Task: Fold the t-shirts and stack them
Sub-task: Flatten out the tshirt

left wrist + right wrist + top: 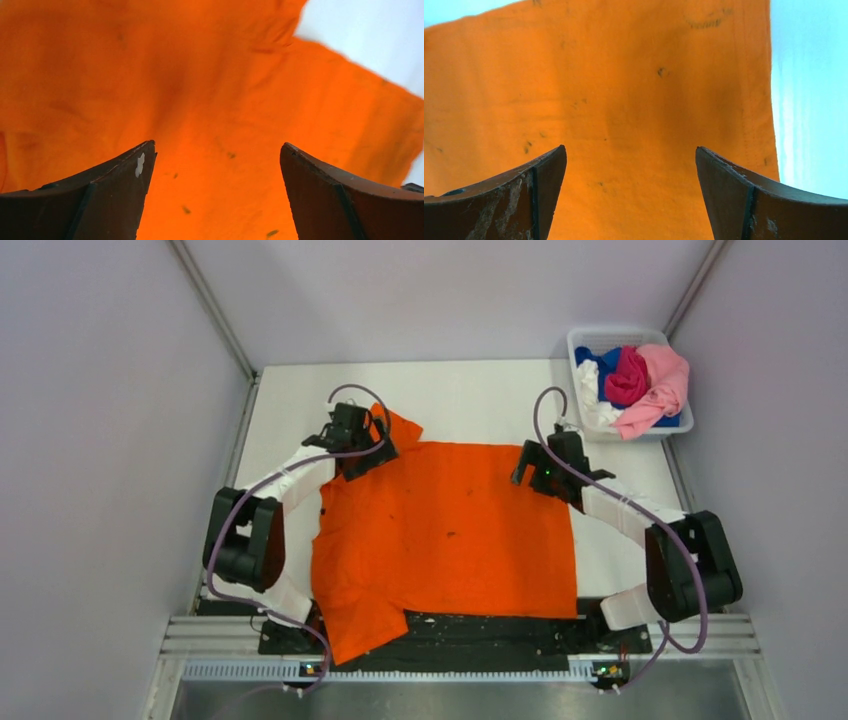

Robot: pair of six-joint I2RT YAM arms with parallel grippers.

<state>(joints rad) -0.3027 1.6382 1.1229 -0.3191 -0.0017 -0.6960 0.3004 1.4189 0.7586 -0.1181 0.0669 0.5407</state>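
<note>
Now both jaws hang wide over the bright orange cloth t-shirt [450, 530]; folding probably needs its edges pinched next.

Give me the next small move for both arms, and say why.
The shirt lies spread out and unfolded. The left hand and right hand hover open above its far side, holding nothing. So probably: lower both and pinch the far edge, ready for a first fold.
</note>
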